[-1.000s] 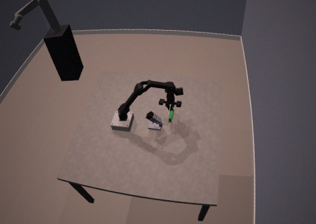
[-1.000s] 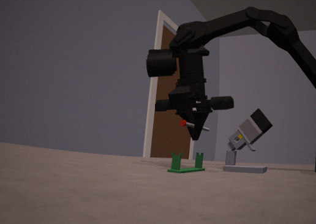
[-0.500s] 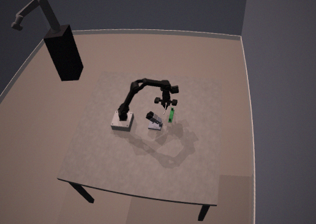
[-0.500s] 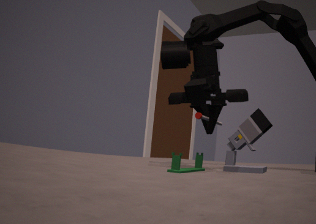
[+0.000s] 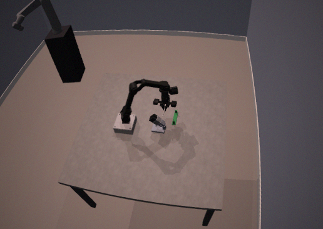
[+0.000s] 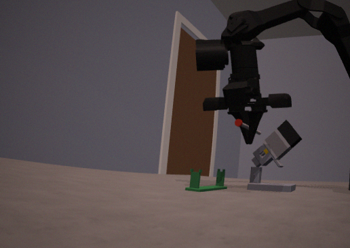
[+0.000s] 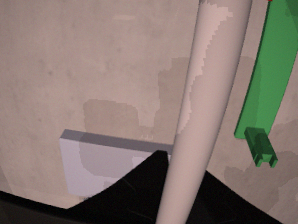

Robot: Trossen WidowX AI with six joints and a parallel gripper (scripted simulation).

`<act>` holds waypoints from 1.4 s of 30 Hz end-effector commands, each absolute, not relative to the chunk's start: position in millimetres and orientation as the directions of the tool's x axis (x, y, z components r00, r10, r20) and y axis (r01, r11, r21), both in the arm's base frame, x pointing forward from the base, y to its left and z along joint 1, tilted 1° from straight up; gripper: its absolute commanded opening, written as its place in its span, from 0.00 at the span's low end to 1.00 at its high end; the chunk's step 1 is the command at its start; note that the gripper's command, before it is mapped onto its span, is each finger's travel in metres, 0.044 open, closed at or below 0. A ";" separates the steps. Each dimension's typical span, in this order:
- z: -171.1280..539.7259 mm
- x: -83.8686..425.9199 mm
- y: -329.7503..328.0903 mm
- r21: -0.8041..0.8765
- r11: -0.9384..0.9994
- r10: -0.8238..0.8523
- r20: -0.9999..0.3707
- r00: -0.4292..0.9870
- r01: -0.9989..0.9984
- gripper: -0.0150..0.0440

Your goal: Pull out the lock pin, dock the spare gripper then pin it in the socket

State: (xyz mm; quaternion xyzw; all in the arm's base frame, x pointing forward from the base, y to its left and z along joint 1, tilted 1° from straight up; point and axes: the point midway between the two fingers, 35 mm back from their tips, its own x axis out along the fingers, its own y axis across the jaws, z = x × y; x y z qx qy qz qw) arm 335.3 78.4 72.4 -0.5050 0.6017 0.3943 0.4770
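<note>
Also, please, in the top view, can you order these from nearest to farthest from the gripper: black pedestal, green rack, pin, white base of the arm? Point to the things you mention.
1. Pin [image 5: 163, 113] [image 6: 239, 122] [image 7: 215, 90]: held in the jaws.
2. Green rack [image 5: 174, 117] [image 6: 207, 188] [image 7: 272, 70]: just right of them in the picture.
3. White base [image 5: 116, 127]: to the left.
4. Black pedestal [image 5: 67, 58]: far upper left, beyond the table.

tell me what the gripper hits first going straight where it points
The gripper, pointing down, would likely meet the grey stand or the tabletop beside it; depth leaves which unclear.
</note>
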 end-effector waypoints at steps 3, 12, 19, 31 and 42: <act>63.9 330.7 79.1 -0.004 0.183 -0.227 -0.973 -0.038 -0.983 0.25; 22.4 330.5 79.7 -0.006 0.184 -0.225 -0.974 -0.036 -0.983 0.25; 18.5 329.6 79.0 -0.008 0.185 -0.224 -0.974 -0.035 -0.983 0.25; 20.8 327.6 70.6 -0.013 0.185 -0.226 -0.974 -0.030 -0.983 0.25; 20.7 327.2 65.1 -0.017 0.185 -0.226 -0.974 -0.026 -0.983 0.25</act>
